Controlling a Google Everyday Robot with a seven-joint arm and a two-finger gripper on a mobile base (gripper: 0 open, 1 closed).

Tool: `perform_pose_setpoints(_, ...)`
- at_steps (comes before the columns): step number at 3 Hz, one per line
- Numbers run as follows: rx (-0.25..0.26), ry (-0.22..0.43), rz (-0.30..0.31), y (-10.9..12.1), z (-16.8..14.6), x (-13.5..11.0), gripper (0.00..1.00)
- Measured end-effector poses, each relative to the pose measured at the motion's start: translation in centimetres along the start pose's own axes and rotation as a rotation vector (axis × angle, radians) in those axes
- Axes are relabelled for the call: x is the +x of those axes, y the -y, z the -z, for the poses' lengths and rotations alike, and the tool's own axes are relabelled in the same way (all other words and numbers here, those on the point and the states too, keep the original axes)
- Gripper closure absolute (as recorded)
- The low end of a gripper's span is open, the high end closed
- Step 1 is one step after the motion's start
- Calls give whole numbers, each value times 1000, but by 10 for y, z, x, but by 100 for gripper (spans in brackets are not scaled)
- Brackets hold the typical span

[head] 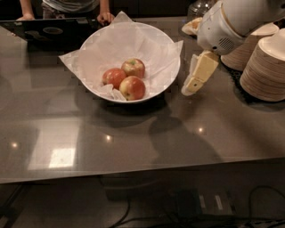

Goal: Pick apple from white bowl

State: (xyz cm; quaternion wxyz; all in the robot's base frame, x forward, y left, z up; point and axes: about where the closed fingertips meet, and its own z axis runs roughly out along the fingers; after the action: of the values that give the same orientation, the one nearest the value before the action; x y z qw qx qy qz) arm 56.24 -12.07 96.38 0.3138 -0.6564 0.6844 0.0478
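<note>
The white bowl (164, 49), wide and lined with crinkled white paper, stands at the back middle of the dark table. Three apples lie in it. The apple (132, 87), red with a yellow-orange blush, is the front one. A darker all-red apple (113, 76) lies to its left, and an apple with a pale green-yellow top (133, 67) lies behind. My gripper (189, 89) hangs just right of the bowl's rim, pointing down and left, above the table and holding nothing.
Stacks of cream-coloured bowls (267, 67) stand at the right edge, close behind my arm. A laptop (53, 31) and a person's hands (105, 18) are at the back left. A glass jar (200, 9) stands at the back. The table's front edge runs across the lower part of the view.
</note>
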Motion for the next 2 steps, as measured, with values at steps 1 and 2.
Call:
perform_pose_setpoints(1,-17,129,56,2,-12,-38,15)
perform_pose_setpoints(2,-37,201,88,1,-17,-60,30)
